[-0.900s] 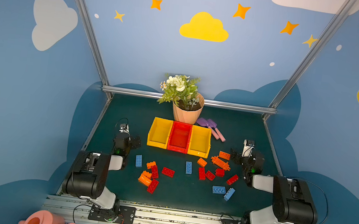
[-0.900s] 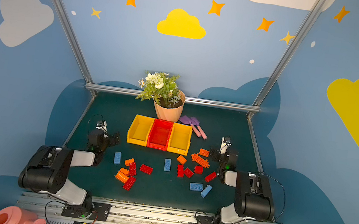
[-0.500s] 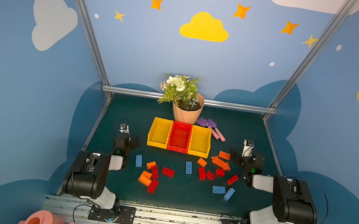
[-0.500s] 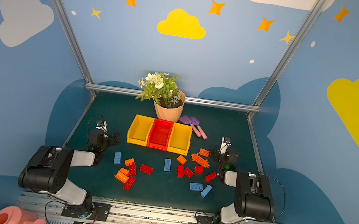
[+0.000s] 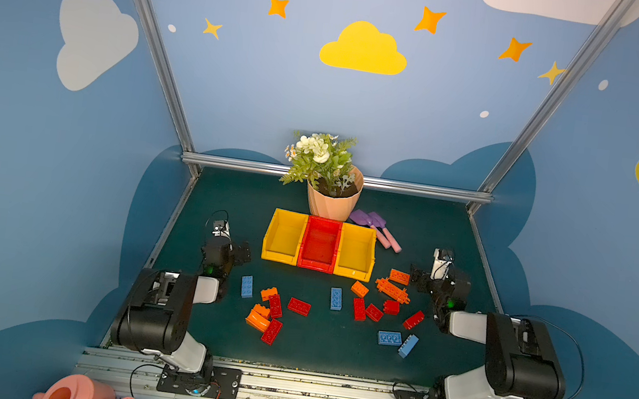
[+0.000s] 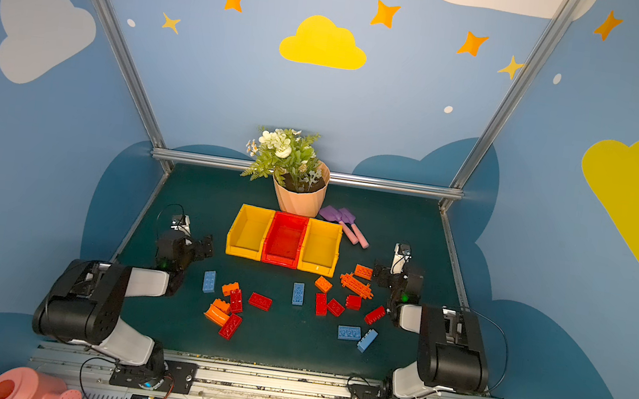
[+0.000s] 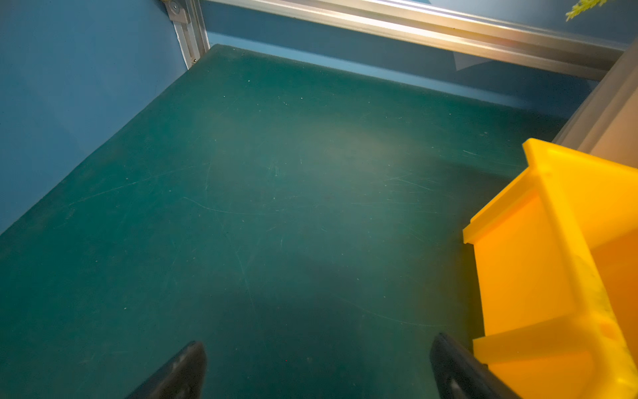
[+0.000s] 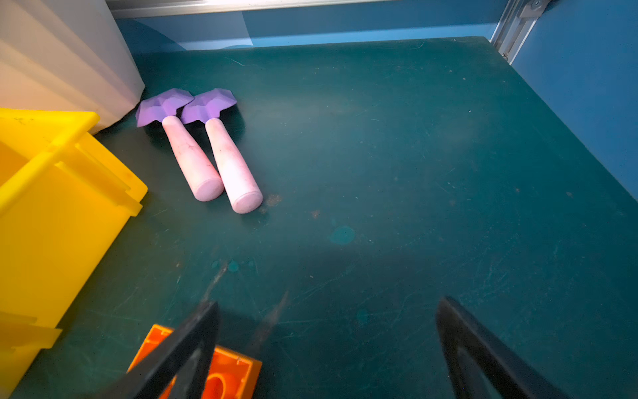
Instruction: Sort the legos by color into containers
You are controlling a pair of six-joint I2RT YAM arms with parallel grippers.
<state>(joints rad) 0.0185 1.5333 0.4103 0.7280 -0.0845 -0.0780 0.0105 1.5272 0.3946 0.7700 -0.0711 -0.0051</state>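
Both top views are bright and evenly lit from above, with saturated colours and sharp focus across the mat (image 5: 314, 355); shadows on it are faint and soft. The wide lens bends the frame posts (image 5: 153, 44) outward toward the edges. The 2 wrist views are dimmer — each shows a pale pool of light mid-mat and a broad dark shadow nearer the lens. There the fingers (image 7: 179, 369) of the left gripper (image 7: 317, 369) and those of the right gripper (image 8: 328, 349) are blurred, out of focus. The yellow bin (image 7: 552, 259) glows, almost overexposed; the flower pot (image 8: 51, 51) looks washed-out and soft — and the rail (image 8: 241, 4) glares white.
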